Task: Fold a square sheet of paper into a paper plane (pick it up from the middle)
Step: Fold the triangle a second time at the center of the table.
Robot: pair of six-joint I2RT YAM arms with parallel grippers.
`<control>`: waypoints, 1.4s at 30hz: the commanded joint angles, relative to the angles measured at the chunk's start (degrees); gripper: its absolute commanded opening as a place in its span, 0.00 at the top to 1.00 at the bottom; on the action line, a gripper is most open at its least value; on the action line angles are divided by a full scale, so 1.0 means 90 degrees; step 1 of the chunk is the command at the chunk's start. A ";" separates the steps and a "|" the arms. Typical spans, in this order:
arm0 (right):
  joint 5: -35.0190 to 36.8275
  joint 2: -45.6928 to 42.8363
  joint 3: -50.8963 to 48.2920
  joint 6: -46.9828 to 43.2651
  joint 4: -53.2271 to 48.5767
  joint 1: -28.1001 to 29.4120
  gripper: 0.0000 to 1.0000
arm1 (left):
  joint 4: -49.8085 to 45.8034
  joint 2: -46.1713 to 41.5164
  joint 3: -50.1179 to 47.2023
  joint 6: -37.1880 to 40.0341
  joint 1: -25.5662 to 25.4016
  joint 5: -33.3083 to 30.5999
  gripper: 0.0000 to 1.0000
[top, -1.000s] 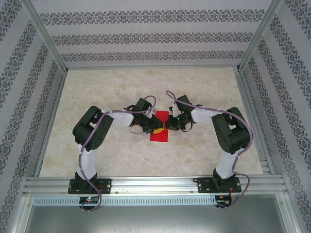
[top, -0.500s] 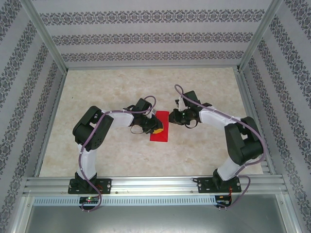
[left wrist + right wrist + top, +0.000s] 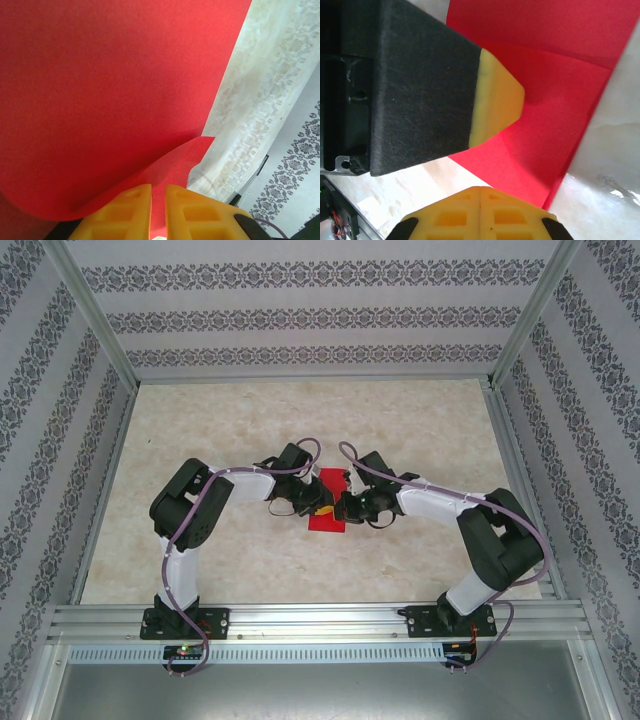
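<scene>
Moved since before: the right gripper (image 3: pixel 346 508) has shifted a little and is still close against the right edge of the sheet (image 3: pixel 328 524); the left arm keeps its place.
Top view, sheet: red, lying flat on the pale table (image 3: pixel 250 430), in the middle between the two arms.
Top view, left gripper (image 3: pixel 317 506): it reaches the left edge of the sheet. A small yellow spot shows there, and I cannot tell if it is a finger or the paper's other side.
Left wrist view, sheet (image 3: pixel 110 100): the red face takes most of the picture. Its near edge curls up into a small flap.
Left wrist view, left gripper (image 3: pixel 158 195): the two yellow fingers (image 3: pixel 131 207) are almost together, and the flap goes down into the thin gap, but they are not yet pinching the sheet.
Left wrist view, surroundings: bare table (image 3: pixel 250 110) to the right, and beyond it the patterned wall (image 3: pixel 300 165).
Right wrist view, right gripper (image 3: pixel 480 196): the yellow fingers are pressed together, with nothing visible between them. The tips are just beside the near edge of the sheet (image 3: pixel 560 115).
Right wrist view, sheet: a straight crease runs across it, with one layer lying over another.
Right wrist view, left gripper: one black finger (image 3: pixel 497 100) with a yellow tip lies over the sheet.
</scene>
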 commanded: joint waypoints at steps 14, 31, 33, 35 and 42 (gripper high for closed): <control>0.0366 0.0688 0.0038 -0.0298 -0.0323 -0.0058 0.98 | -0.0583 0.0259 -0.0245 -0.0147 0.0058 -0.0520 0.84; 0.0148 -0.0309 -0.0091 -0.0408 -0.0808 -0.0076 0.97 | -0.0772 0.0301 -0.0207 -0.0043 0.0094 -0.0635 0.85; 0.0053 -0.0243 0.0037 -0.0338 -0.0625 -0.0060 0.97 | -0.0763 0.0301 -0.0210 -0.0037 0.0096 -0.0628 0.84; 0.0047 -0.0047 0.0181 -0.0291 -0.0530 -0.0028 0.97 | -0.0743 0.0291 -0.0213 -0.0028 0.0089 -0.0608 0.85; 0.0152 0.0638 0.0444 -0.0232 -0.0204 -0.0024 0.98 | -0.0770 0.0262 -0.0203 0.0063 0.0097 -0.0589 0.85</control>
